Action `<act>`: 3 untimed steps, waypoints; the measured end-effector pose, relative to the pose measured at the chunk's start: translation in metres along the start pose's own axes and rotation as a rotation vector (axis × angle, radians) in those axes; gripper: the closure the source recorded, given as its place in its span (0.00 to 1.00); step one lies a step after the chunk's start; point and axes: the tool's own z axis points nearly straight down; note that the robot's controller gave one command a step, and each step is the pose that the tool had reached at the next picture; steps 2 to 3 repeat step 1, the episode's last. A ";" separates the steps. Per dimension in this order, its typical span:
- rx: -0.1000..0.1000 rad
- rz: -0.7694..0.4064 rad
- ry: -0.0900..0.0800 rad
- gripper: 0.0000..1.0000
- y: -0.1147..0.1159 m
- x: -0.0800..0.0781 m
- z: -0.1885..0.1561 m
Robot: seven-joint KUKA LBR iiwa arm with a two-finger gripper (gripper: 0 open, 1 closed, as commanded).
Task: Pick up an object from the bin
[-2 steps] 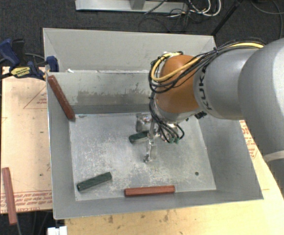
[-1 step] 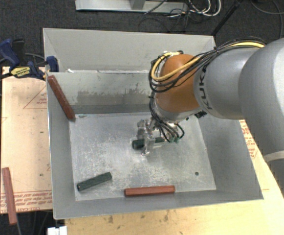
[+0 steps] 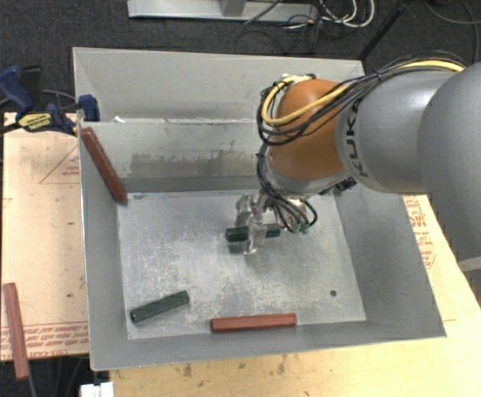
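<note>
Dark-green small block [image 3: 237, 236] sits near the middle of the bin [image 3: 223, 81] floor, a bit toward the bin's back wall. Jaws are right at it, tips down around its middle. Can't tell if they're spread, pressed together or pinching it, too cluttered there to read. Orange wrist cover [image 3: 306, 131] hangs above, toward the bin's right side. Longer dark-green bar [image 3: 159, 307] lies flat near the bin's front-left corner. Red-brown bar [image 3: 253, 323] lies along the bin's front edge. Second red-brown bar [image 3: 102, 165] leans against the bin's left wall.
</note>
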 end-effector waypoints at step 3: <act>0.001 -0.001 -0.005 1.00 0.000 -0.003 -0.070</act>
